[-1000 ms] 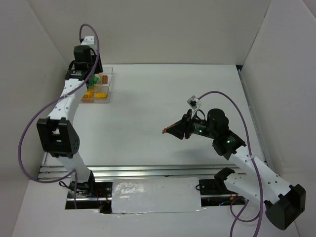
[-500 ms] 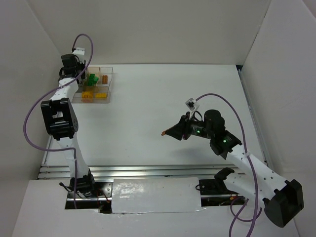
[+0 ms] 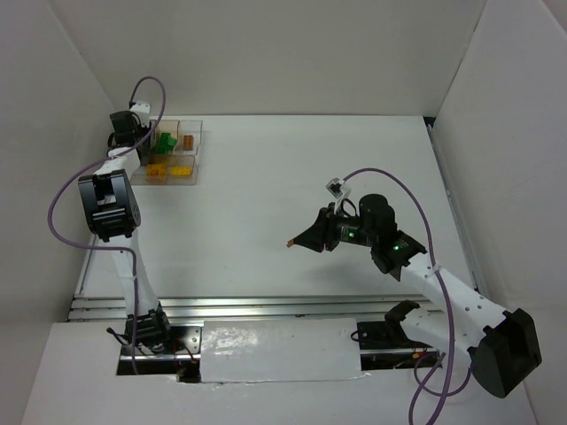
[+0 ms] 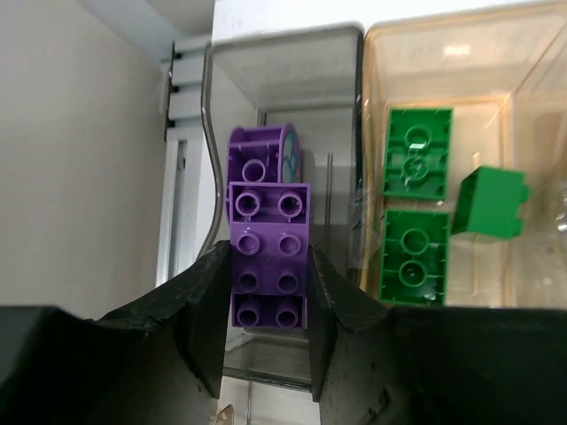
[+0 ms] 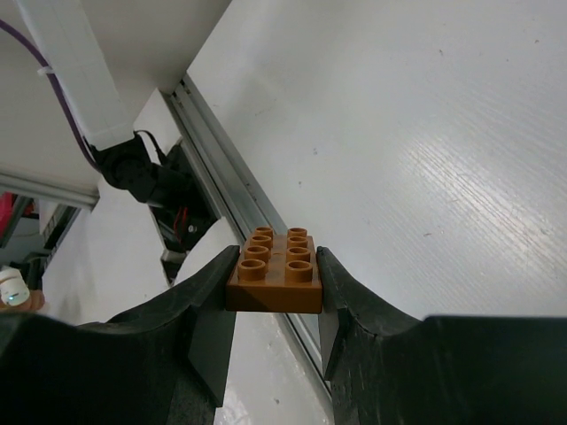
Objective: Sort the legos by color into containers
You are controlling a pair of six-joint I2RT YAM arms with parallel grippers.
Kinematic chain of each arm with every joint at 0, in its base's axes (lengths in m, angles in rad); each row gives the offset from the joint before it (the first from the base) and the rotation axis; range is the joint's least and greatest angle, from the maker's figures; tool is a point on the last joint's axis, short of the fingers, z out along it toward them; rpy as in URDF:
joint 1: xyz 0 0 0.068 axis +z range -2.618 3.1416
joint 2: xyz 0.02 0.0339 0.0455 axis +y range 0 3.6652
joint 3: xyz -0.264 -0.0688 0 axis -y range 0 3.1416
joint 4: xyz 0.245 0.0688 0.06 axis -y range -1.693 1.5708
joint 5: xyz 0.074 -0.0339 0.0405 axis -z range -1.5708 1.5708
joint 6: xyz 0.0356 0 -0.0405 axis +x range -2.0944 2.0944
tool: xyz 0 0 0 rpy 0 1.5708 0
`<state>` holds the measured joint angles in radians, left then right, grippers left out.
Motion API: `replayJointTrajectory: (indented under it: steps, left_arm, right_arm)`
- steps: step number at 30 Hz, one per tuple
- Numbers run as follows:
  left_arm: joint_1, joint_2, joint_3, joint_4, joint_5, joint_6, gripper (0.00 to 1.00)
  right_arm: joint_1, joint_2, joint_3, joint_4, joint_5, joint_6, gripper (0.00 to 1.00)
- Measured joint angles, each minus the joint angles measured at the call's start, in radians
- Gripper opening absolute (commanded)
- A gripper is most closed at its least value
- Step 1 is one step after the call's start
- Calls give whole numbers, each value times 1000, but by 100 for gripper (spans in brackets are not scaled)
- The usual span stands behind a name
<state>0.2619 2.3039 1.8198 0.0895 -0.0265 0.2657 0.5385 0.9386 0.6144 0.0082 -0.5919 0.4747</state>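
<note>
My table [image 3: 292,177] is a flat white top, closed in by white panels [image 3: 266,53] on its left, far and right sides. My clear organizer tray [image 3: 199,152] lies flat on it in the far left corner, near the left panel and the far one. A ribbed aluminium rail [image 3: 266,305] runs along the near edge, with my arms' left base [image 3: 146,329] and right base [image 3: 403,319] just in front of it. The right wrist view shows a faint streaked sheen on the top

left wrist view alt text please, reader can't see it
The left gripper clamps a purple lego brick over a clear tray compartment holding other purple pieces. The neighbouring compartment holds three green bricks, one tipped over.
</note>
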Motion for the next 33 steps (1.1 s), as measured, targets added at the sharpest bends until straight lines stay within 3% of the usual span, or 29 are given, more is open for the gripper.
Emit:
replayJointTrajectory:
  steps: [6, 9, 12, 21, 24, 26, 28, 33]
  left_arm:
    - [16, 14, 0, -3, 6, -2, 51]
    - [16, 14, 0, -1, 8, -4, 64]
    - [17, 14, 0, 6, 9, -6, 70]
    - [19, 13, 0, 23, 10, -12, 79]
    - [19, 13, 0, 24, 10, -13, 78]
    - [19, 13, 0, 24, 10, -18, 64]
    - [21, 13, 0, 23, 11, -27, 58]
    - [24, 10, 0, 19, 14, -47, 66]
  right_arm:
    - [0, 15, 0, 0, -10, 0, 0]
    - [0, 15, 0, 1, -16, 0, 0]
    - [0, 15, 0, 1, -22, 0, 0]
    - [0, 16, 0, 3, -26, 0, 0]
    - [0, 17, 0, 4, -26, 0, 0]
    - [-1, 17, 0, 6, -26, 0, 0]
    - [-1, 17, 0, 6, -25, 0, 0]
    - [-1, 17, 0, 6, -26, 0, 0]
